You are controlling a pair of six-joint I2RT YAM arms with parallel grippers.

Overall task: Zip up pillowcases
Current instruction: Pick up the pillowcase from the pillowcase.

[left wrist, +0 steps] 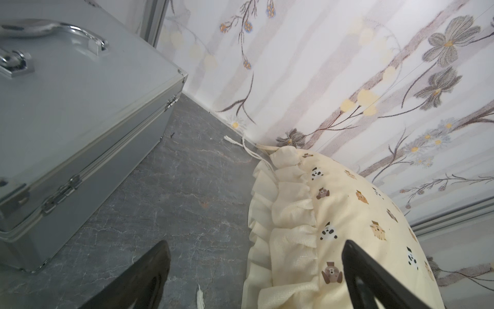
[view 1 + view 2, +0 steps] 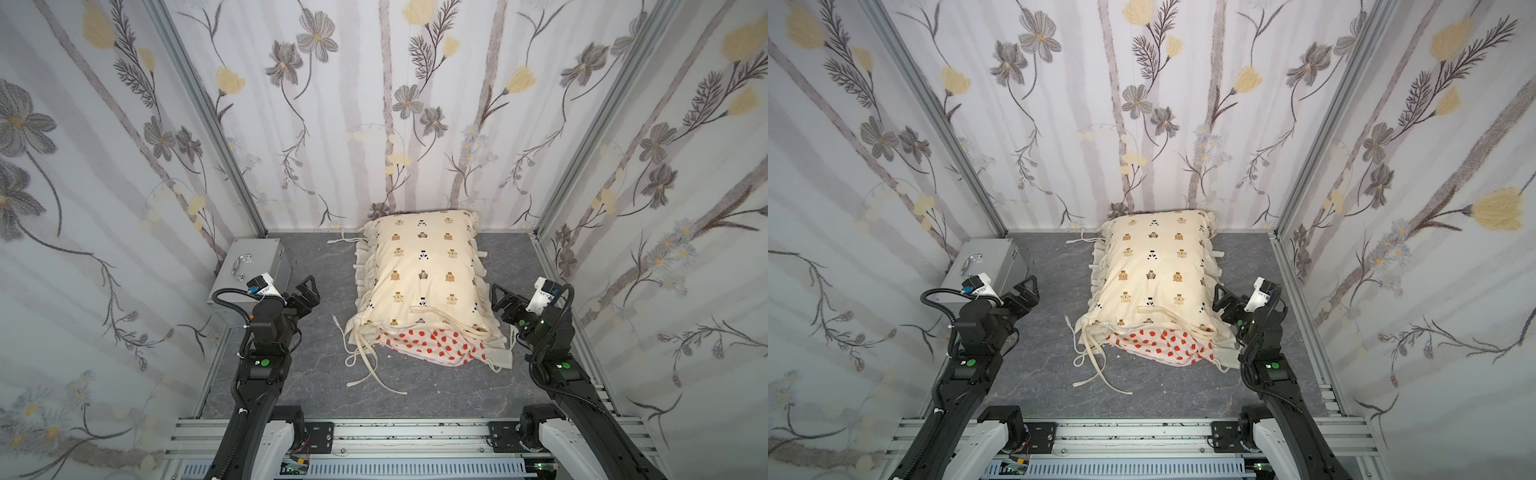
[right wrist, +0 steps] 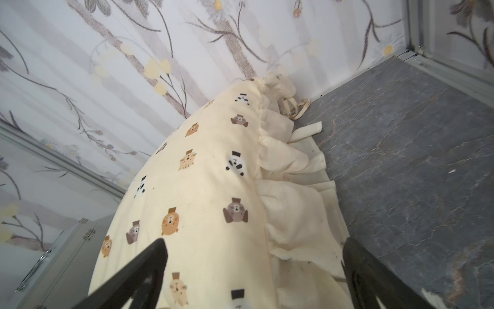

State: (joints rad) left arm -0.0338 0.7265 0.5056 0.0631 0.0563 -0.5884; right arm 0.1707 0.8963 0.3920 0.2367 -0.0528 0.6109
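Bear pillowcase point(image 2: 419, 274), atop strawberry pillowcase point(image 2: 432, 344)

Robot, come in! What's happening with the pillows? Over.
Both open, empty: left hand, right hand. On top, cream bear-print ruffled pillowcase; under it, red-strawberry pillowcase. In the way: loose cream ties at near end. Zipper not seen.

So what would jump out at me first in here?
A cream animal-print pillowcase lies centrally atop a strawberry pillowcase peeking out at the near end, long ties trailing. The left end effector and right end effector flank the stack, both open and empty. A grey metal case sits in the far left corner.
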